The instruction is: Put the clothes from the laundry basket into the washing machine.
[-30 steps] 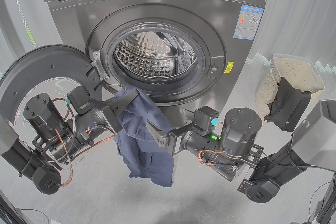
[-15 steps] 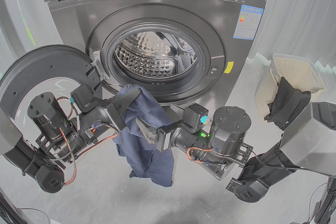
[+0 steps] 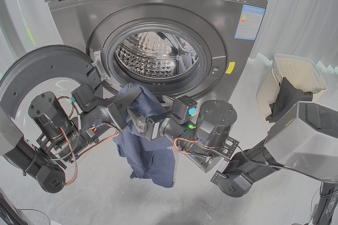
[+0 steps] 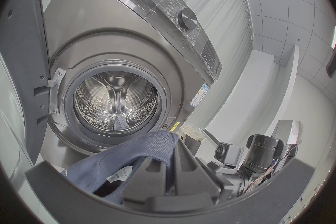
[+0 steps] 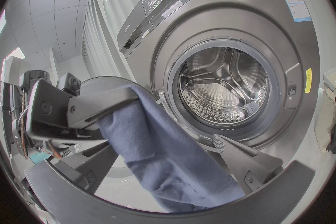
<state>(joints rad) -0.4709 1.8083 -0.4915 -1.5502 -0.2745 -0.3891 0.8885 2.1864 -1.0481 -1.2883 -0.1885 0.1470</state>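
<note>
Left hand (image 3: 133, 95) pinching blue garment (image 3: 149, 160), in front of washing machine (image 3: 197, 7) opening. Right hand (image 3: 148, 107) spread, fingers either side of garment.

We see a pale, glossy floor (image 3: 105, 197) carrying everything here. The washing machine (image 3: 158, 7) stands directly on it, near the back of the floor, and its round door (image 3: 45, 67) is swung open on the machine's left, hanging clear of the ground. To the machine's right, just beside its front corner, the cream laundry basket (image 3: 306, 74) sits on the same floor. In front of the machine we see bare floor.
</note>
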